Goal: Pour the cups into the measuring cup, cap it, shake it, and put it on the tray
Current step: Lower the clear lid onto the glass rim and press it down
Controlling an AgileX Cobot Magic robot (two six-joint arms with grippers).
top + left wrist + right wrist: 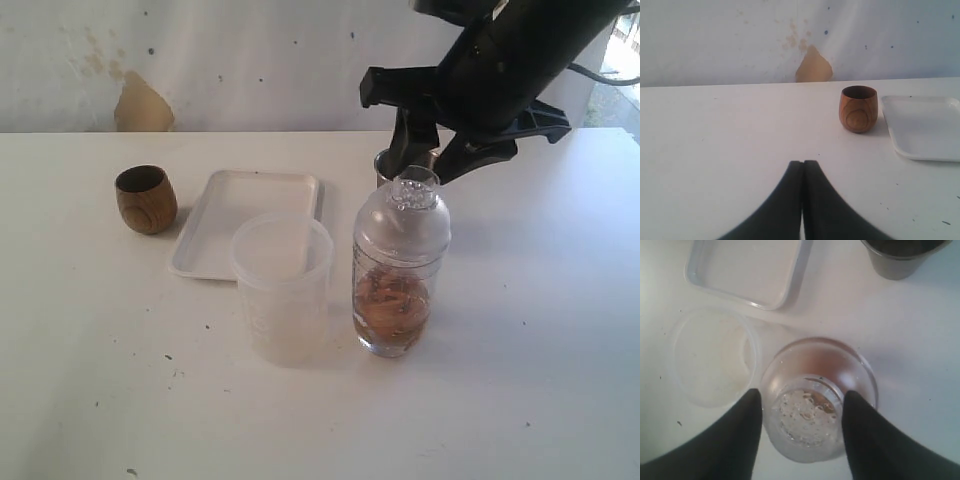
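Note:
The measuring cup point(392, 290) stands mid-table with brown contents in its lower part and a clear domed cap point(403, 215) on top. My right gripper point(420, 178) hangs over it, its two fingers on either side of the cap's narrow top point(812, 415) but not yet closed on it. The steel tumbler point(385, 165) stands just behind, partly hidden by the gripper. The wooden cup point(146, 200) stands upright at the left, beside the white tray point(250, 190). My left gripper point(803, 162) is shut and empty, raised over the table, well short of the wooden cup point(858, 109).
A frosted plastic jug point(282, 290) stands right next to the measuring cup, in front of the tray's near edge. A wall runs along the table's far edge.

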